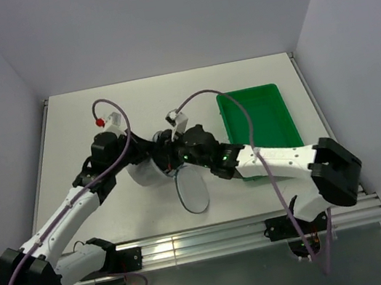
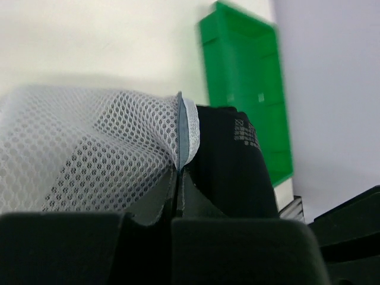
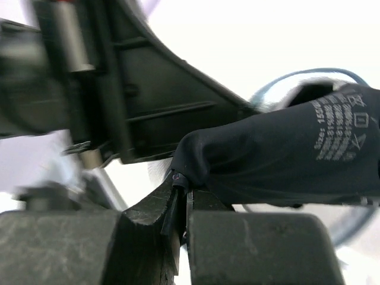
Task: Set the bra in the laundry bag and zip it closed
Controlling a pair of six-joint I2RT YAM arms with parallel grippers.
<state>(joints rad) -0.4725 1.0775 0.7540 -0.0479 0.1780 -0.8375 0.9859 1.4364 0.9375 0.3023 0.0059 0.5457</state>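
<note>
The white mesh laundry bag (image 1: 146, 173) is held up above the table between the two arms, with its round lid (image 1: 193, 191) hanging open towards the front. My left gripper (image 2: 179, 173) is shut on the bag's zipper rim (image 2: 186, 127); the mesh (image 2: 89, 154) fills the left of that view. My right gripper (image 3: 183, 189) is shut on a fold of the black bra (image 3: 285, 153) and holds it at the bag's mouth. The bra (image 2: 233, 163) lies against the rim in the left wrist view. In the top view both grippers meet at the bag (image 1: 167, 154), and the bra's straps are hidden.
The green tray (image 1: 277, 109) stands at the right of the table, just beyond my right arm; it also shows in the left wrist view (image 2: 249, 71). My left arm's black body (image 3: 119, 89) is close in front of the right wrist camera. A metal rail (image 1: 215, 238) runs along the near edge.
</note>
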